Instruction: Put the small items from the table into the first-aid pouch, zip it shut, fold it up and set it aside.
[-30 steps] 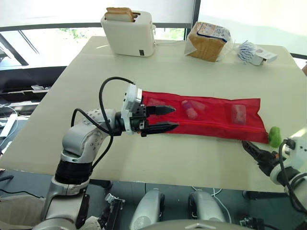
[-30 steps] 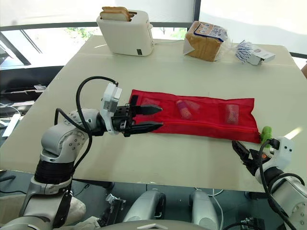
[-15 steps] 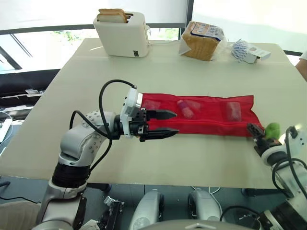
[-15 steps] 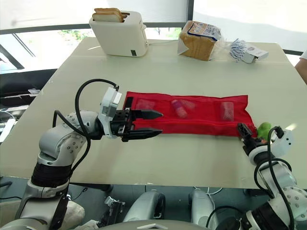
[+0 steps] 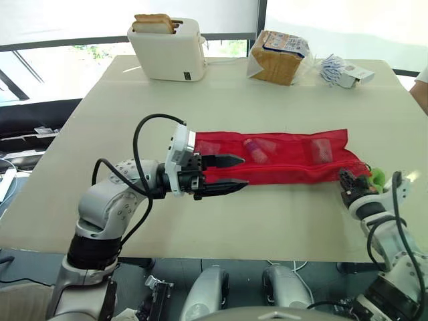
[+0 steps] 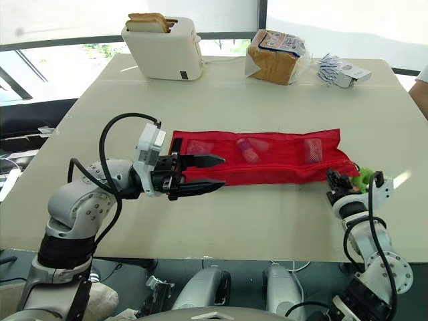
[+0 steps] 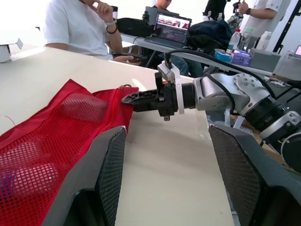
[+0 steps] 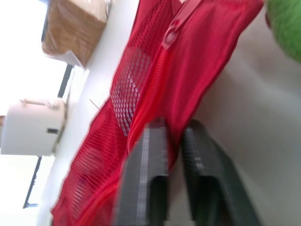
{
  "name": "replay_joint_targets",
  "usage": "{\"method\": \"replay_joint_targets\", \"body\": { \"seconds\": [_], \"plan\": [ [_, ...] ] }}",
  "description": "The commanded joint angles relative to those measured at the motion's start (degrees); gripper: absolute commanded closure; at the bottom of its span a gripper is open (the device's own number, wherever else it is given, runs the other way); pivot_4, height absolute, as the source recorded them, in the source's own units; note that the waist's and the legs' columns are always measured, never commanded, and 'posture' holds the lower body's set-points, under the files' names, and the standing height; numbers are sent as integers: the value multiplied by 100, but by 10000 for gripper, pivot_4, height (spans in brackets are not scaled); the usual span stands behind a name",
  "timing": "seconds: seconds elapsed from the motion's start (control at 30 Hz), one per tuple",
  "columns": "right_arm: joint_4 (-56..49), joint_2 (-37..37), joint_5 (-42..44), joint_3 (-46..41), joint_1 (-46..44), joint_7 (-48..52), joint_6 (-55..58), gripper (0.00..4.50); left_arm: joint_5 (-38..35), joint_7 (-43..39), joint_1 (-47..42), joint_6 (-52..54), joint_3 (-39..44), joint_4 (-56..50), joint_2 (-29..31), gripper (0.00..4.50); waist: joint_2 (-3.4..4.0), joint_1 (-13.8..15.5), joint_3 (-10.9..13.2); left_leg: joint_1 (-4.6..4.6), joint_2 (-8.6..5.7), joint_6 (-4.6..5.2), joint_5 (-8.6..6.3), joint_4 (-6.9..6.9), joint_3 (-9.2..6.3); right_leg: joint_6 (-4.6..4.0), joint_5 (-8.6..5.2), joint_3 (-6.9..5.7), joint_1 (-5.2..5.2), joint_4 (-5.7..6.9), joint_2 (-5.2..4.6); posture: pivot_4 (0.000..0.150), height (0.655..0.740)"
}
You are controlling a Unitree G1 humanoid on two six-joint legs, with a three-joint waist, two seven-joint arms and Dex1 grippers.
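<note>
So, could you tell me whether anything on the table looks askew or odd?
Only the pouch: its right end is puckered and drawn to a point where the right gripper pinches its corner. Nothing looks spilled or damaged.

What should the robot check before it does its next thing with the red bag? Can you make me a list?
1. Small things inside the red mesh first-aid pouch: ok, pink items show through the mesh.
2. Nothing left out: cannot tell, a small green lump sits outside by the pouch's right end.
3. Zip shut: cannot tell.
4. Right gripper holding on: ok, shut on the pouch's right end.
5. Left gripper ready: ok, open at the pouch's left end.
6. Room to fold: ok, the white toaster and bagged bread loaf stand apart at the far side.
</note>
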Motion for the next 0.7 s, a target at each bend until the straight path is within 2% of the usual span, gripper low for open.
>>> {"method": "replay_joint_targets", "body": {
  "seconds": [0.03, 0.33, 0.47, 0.63, 0.7],
  "plan": [
    [-123, -433, -318, 340, 55, 329, -397, 44122, -269, 268, -89, 165, 172, -428, 52, 14794, 0, 4, 0, 0, 0, 0, 0, 0, 3, 0, 0, -1, 0, -1, 0, 1500, 7400],
    [-616, -2289, -1692, 968, 487, 1158, -1058, 44122, -219, 601, -204, 214, 59, -302, -70, 14794, 11, 36, 7, 2, -1, 0, 0, 0, 4, 1, 0, -1, 6, -5, 0, 1500, 7400],
    [-1309, -3270, -2500, 1385, 903, 1684, -1355, 44122, -124, 535, -111, 102, 131, -183, 16, 14794, 20, 49, 14, 1, -2, 0, 0, 0, 6, 3, -1, -2, 7, -8, -1, 1500, 7400],
    [-2013, -4107, -3496, 2388, 1257, 2258, -1734, 44122, -58, 441, 229, -45, 271, -127, 185, 14794, 15, 9, 16, 10, 5, 0, 0, -2, 7, 3, -2, 1, 10, -8, 6, 1500, 7400],
    [-2132, -4367, -4043, 3039, 1207, 2415, -1922, 44122, -16, 413, 408, -134, 351, -39, 238, 14794, 13, 21, 17, 10, 8, 0, 0, -2, 3, 2, -2, 2, 11, -9, 6, 1500, 7400]
  ]
}}
